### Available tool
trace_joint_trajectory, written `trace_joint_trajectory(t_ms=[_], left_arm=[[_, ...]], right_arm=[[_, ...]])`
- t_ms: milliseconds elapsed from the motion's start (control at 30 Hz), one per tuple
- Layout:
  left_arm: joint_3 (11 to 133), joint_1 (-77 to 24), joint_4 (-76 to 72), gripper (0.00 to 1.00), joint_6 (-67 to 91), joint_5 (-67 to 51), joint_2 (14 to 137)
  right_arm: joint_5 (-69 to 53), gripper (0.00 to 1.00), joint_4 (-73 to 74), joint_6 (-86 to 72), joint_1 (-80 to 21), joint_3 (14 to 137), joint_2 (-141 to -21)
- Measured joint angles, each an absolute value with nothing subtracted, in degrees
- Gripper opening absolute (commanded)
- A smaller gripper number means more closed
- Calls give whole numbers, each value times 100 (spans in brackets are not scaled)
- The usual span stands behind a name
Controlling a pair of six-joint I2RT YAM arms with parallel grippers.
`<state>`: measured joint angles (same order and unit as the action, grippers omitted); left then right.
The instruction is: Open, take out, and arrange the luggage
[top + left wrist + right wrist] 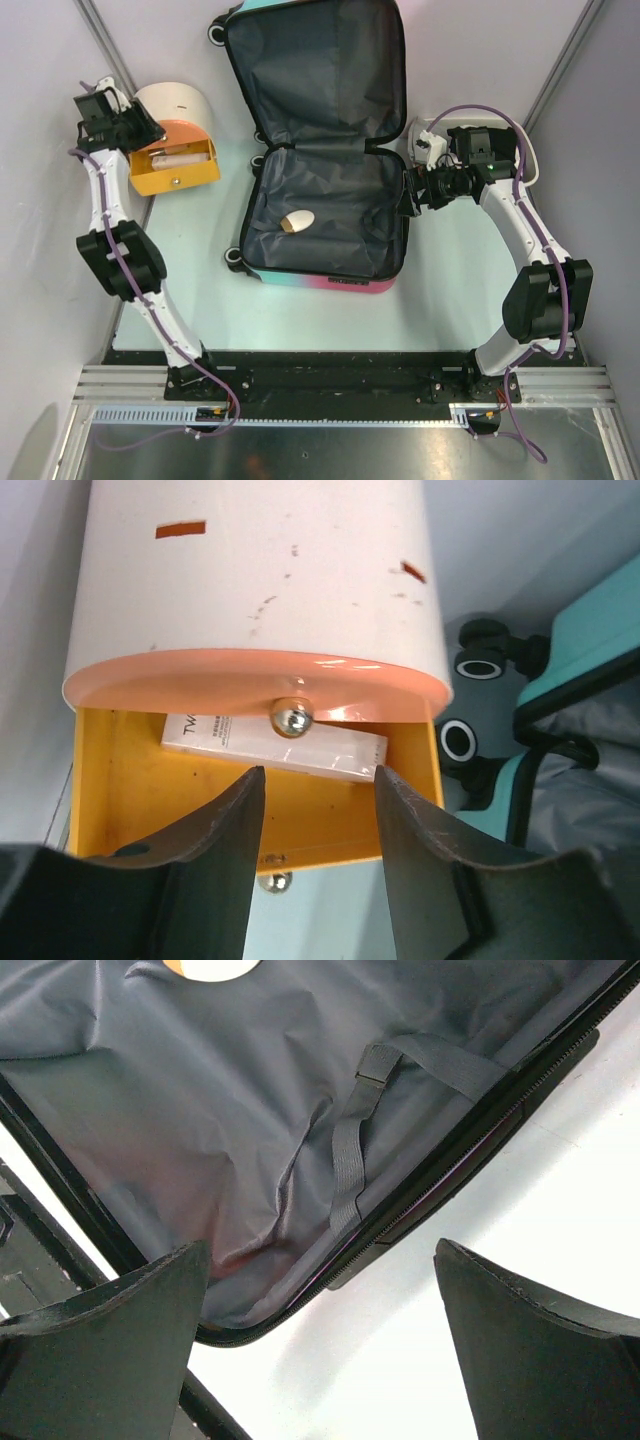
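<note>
Luggage (pixel 320 150) lay open in the middle of the table (pixel 450 290), with the dark grey fabric-lined near half flat and the lid half standing up, leaning back. The lid half was on the far side and the other half nearer the arm bases. A pink-to-teal shell edge showed along the near side. Black wheels (pixel 217 33) sat at the left corners. A small oval cream-and-tan object (pixel 297 221) rested on the lining of the near half, left of centre. What it was couldn't be made out.

Right gripper (pixel 408 190) was at the right rim of the near half, close to the hinge line. In the right wrist view the right gripper (pixel 320 1255) was released, jaws spread wide and nothing between them. The zip rim ran across the gap, lining on one side and bare table on the other. A grey strap (pixel 350 1150) with a buckle lay on the lining. Contact with the rim couldn't be judged.

Left gripper (pixel 140 130) was well left of the luggage, at the cream-and-orange drawer box (pixel 175 110). Its yellow drawer (pixel 172 168) was pulled out. In the left wrist view the left gripper (pixel 318 780) was also released and holding nothing, fingers apart over the drawer. A flat white carton (pixel 275 745) lay inside the drawer, under a metal knob (pixel 291 718).
</note>
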<state>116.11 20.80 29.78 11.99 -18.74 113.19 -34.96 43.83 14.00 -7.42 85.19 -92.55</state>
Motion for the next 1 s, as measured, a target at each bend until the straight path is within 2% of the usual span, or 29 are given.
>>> trace_joint_trajectory(t_ms=[467,833,933,1000], left_arm=[[11533,2176,2923,47,1192,-2091,11697],[11952,2171,2722,42,1264,-2167,12274],[11952,2171,2722,35,1286,-2187,12357],[11959,2165,2720,26,1313,-2246,12376]], right_arm=[[-3485,100,4383,1400,-755,8519,-9255],[-3356,100,4390,1404,-816,8606,-9290],[-3330,100,4392,1406,-816,8606,-9290],[-3319,100,4392,1406,-816,8608,-9292]])
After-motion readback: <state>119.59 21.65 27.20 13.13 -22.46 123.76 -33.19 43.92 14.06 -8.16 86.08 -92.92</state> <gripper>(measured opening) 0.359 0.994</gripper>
